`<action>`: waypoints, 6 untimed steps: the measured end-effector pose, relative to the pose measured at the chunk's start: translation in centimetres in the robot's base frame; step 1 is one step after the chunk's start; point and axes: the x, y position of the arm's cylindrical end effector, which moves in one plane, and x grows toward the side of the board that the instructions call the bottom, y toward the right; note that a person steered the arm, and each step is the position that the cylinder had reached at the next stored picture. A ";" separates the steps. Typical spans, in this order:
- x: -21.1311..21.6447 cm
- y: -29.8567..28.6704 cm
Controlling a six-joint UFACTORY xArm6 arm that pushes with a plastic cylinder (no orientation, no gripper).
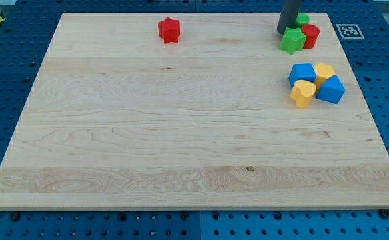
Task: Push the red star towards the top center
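The red star [169, 30] lies near the view's top, a little left of the board's center. My tip [285, 31] comes down from the view's top at the right, far to the right of the red star. It stands against the left side of a green star [292, 41]. A red cylinder [310, 35] and a green block [303, 19] of unclear shape sit just right of the rod.
Further down on the right is a cluster: a blue cube [301, 73], a yellow block [324, 72], a blue block [331, 89] and a yellow heart-like block [302, 93]. The wooden board [181, 133] lies on a blue pegboard. A marker tag [349, 31] sits off the top right corner.
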 end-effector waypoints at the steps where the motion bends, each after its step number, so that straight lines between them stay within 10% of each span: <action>1: -0.4 -4.2; 5: 7.2 -26.3; 6: 3.7 -28.4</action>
